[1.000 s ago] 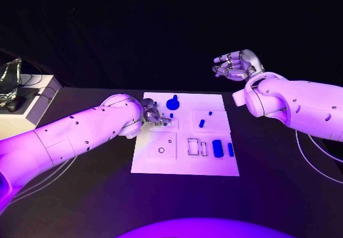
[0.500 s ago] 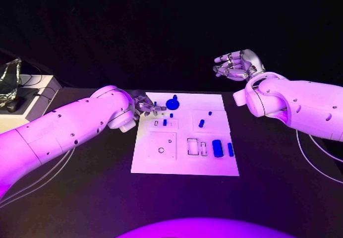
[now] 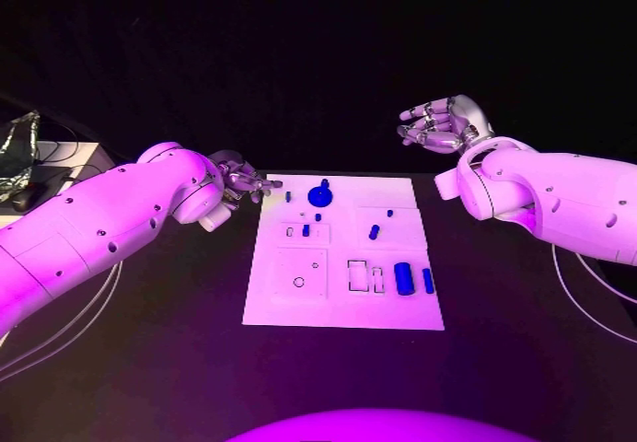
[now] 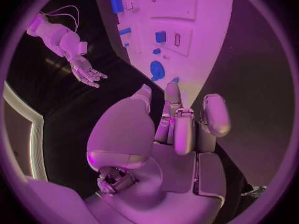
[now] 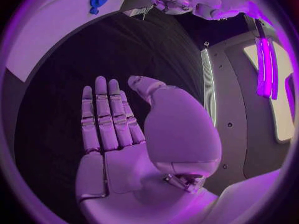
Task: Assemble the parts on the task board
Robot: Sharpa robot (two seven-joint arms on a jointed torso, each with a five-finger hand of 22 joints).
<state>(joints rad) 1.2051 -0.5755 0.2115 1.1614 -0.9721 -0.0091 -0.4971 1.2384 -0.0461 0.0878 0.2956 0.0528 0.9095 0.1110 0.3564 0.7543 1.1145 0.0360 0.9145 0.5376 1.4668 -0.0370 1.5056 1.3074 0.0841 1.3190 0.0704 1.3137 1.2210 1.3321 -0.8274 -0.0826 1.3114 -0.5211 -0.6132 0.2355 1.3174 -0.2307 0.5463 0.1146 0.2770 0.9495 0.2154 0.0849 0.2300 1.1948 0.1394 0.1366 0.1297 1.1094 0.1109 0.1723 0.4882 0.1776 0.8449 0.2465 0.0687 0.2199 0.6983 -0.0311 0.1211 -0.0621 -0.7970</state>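
Head view first, nearest the robot: the white task board (image 3: 342,313) carries a blue cylinder (image 3: 403,276) and a slim blue bar (image 3: 427,279) by the slots on its right side, small blue pegs (image 3: 375,230) mid-board, and a round blue knob (image 3: 320,194) at the far edge. Beyond its far left corner the left hand (image 3: 244,182) hangs with fingers apart, empty. For the next pick, line up directly over one part before lowering. Farthest, the right hand (image 3: 439,122) is raised, fingers loosely spread, holding nothing.
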